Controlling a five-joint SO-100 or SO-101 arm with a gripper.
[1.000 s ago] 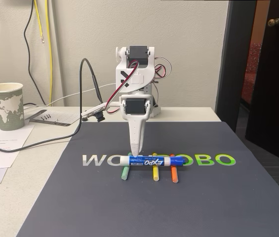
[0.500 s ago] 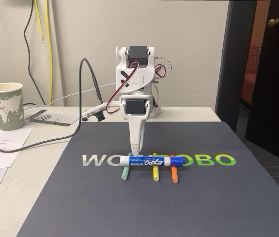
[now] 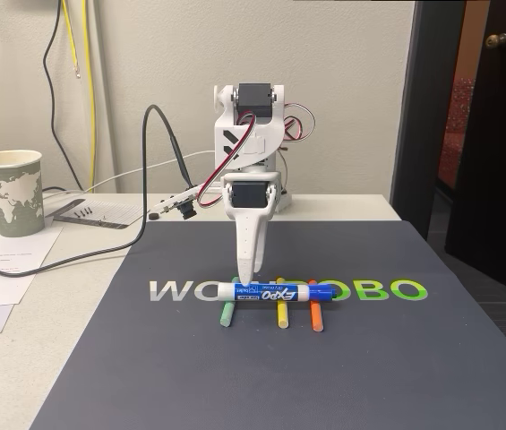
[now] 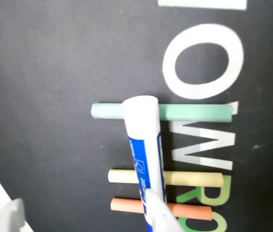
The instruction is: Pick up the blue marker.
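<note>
The blue marker (image 3: 275, 292) lies crosswise atop three sticks (image 3: 280, 313), cap right.

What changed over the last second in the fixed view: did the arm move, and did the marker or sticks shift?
Only the arm moved: its upper joints shifted slightly to the right and the wrist dropped a touch, the gripper staying at the left end of the blue marker. Nothing was grasped or released. The marker lies as before across the green stick, yellow stick and orange stick; the paper cup is unmoved.
</note>
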